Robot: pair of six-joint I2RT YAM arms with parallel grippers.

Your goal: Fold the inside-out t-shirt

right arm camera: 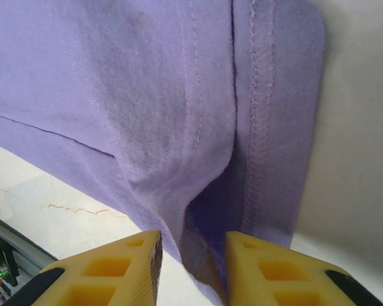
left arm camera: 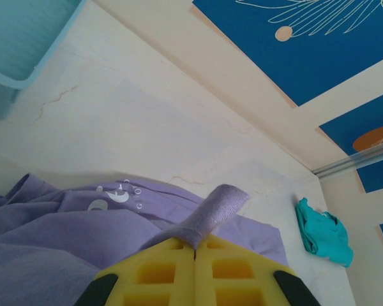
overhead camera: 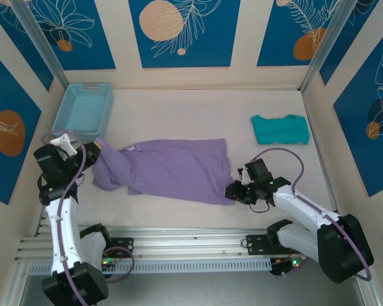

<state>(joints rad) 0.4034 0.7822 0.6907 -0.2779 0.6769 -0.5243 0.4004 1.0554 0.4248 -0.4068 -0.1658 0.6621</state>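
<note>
**Item: inside-out t-shirt** (overhead camera: 172,169), lavender, spread flat on the worktop (overhead camera: 179,115) and reaching from one end effector to the other.

**Left end effector** (overhead camera: 97,148): closed on a narrow fold of the shirt. In the left wrist view the fold stands up from between the shut yellow fingers (left arm camera: 195,245), and most of the shirt (left arm camera: 64,236) lies ahead and to its left.

**Right end effector** (overhead camera: 233,191): at the shirt's near right corner. Its fingers (right arm camera: 137,258) stand apart astride a puckered ridge of stitched hem (right arm camera: 147,95). Whether the pads press the cloth is unclear.

**Other items:** light blue basket (overhead camera: 89,86) just beyond the left end effector. Teal garment (overhead camera: 279,129) well beyond the right end effector, apart from the shirt.
</note>
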